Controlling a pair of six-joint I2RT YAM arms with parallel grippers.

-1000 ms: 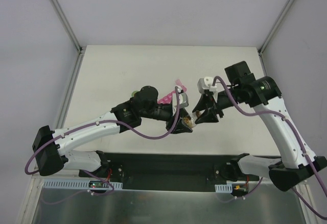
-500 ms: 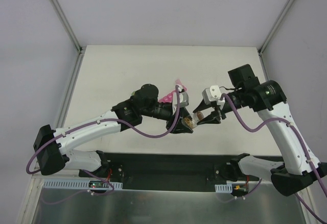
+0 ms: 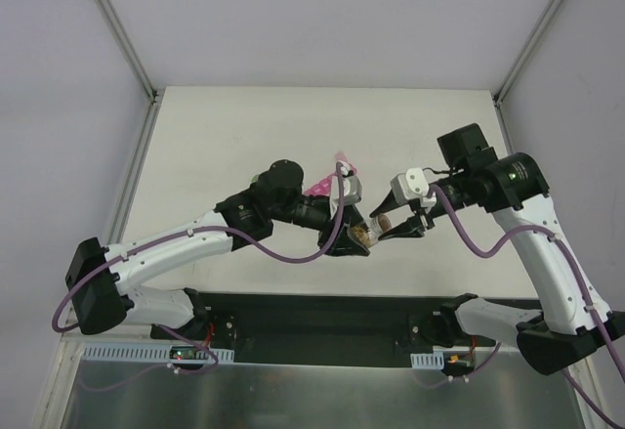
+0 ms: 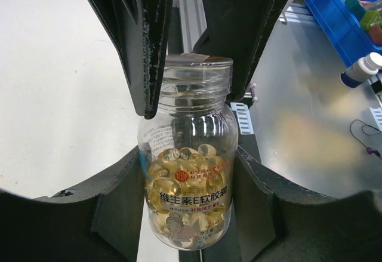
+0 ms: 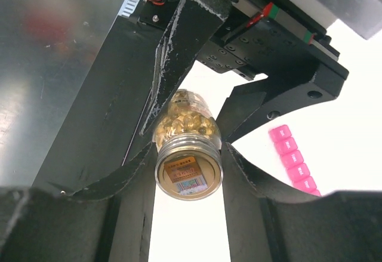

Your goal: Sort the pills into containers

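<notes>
Presently on record, item by item.

Bottle [image 4: 188,214]: small, clear plastic, printed label on its lower half. It is held in the air above the near part of the table [image 3: 244,136], between the two arms, lying roughly level with its capped end toward the right arm.

Pills [image 4: 179,172]: amber, glossy, all inside the bottle, filling about its lower half as the left wrist view shows it. None can be seen outside it.

Cap [image 5: 188,175]: clear, seated on the bottle's neck, with a brownish barcode sticker on its top face.

Left gripper [image 3: 352,238]: closed on the bottle's body, one curved finger pressed to each side of the labelled part.

Right gripper [image 5: 188,157]: narrowed around the cap, a finger on either side. Both appear to touch the rim (the contact is clearest in the left wrist view).

Pill organizer [image 5: 293,157]: bright pink, one row of small square compartments, flat on the table and well apart from the bottle. Six compartments show in the right wrist view, their lids apparently down. From above, most of the strip is hidden behind the left arm.

Blue bin [image 4: 334,17]: beyond the table's edge on a metal surface, with assorted small items inside.

White bottle [image 4: 363,68]: white-capped, blue around its lower part, just beside the bin.
</notes>
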